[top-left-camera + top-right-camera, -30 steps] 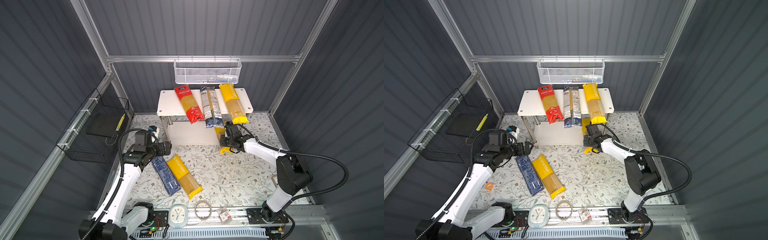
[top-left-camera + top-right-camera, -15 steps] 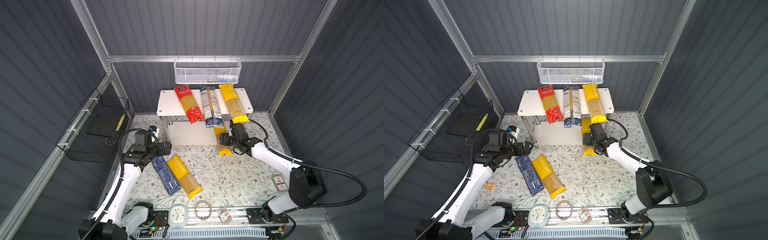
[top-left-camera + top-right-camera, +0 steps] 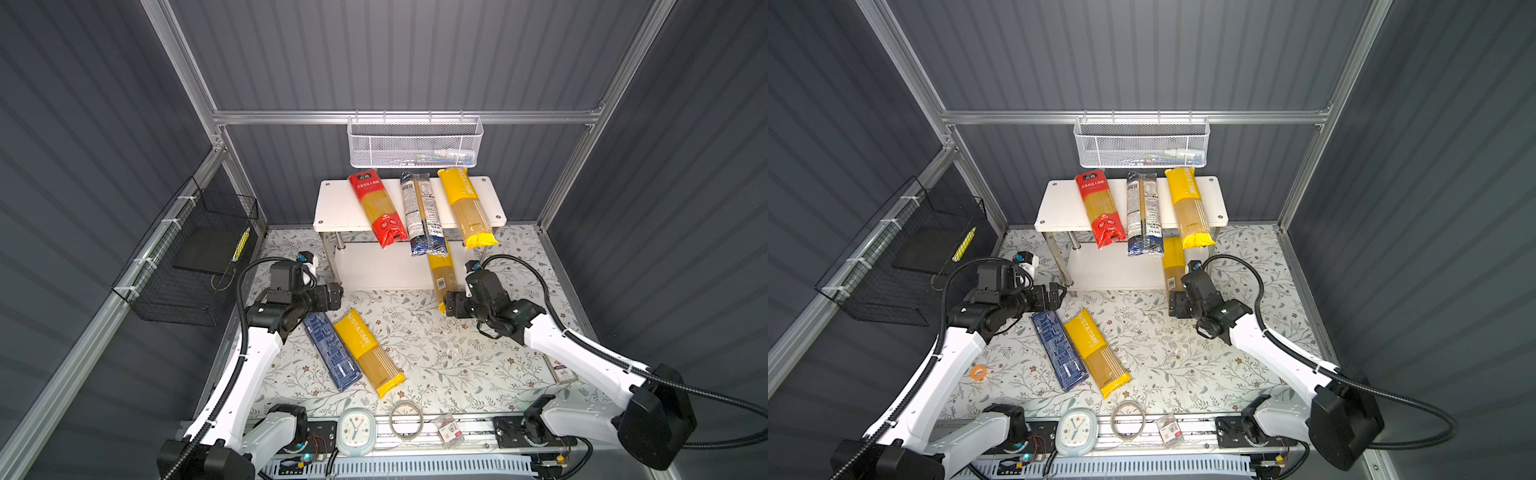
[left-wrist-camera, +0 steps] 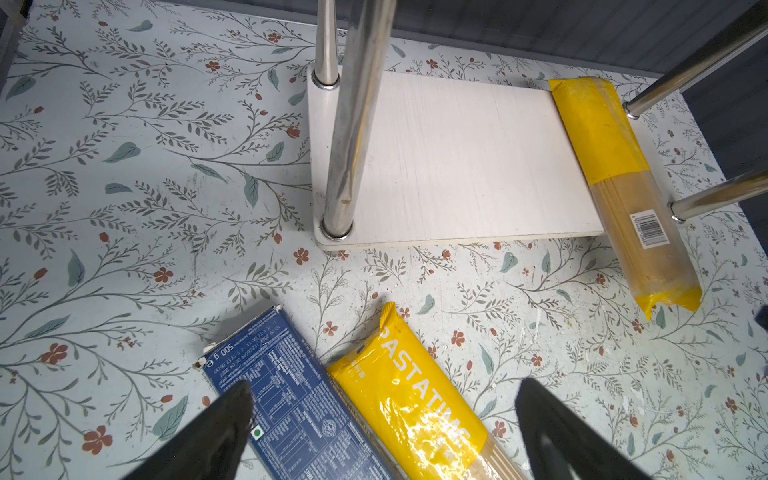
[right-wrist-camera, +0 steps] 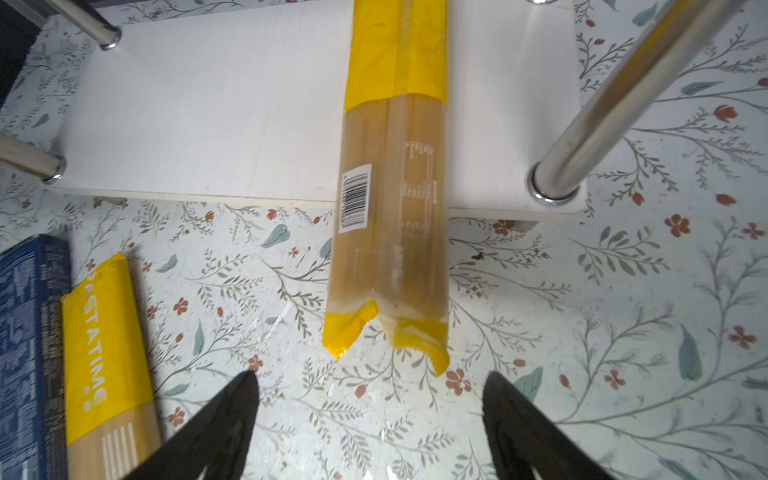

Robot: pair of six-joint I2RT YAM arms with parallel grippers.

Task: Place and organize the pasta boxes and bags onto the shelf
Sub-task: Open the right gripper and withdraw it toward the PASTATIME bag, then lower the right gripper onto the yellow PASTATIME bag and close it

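Right hand (image 5: 370,378), wide open and empty, just off the yellow bag (image 5: 395,187) laid across the shelf's lower board (image 5: 208,104) near its right edge, front end overhanging; probably placed to leave room beside it. Left hand (image 4: 384,384), open and empty, over the blue box (image 4: 291,407) on the worktop (image 4: 124,166).

Bright, even light casts soft shadows, glare streaks the chrome leg (image 4: 353,124), and 2 wrist views bend at edges.

Floral tabletop (image 3: 457,365) with white shelf (image 3: 336,208), dark-blue box (image 3: 332,353) and yellow bag (image 3: 368,353) (side by side)
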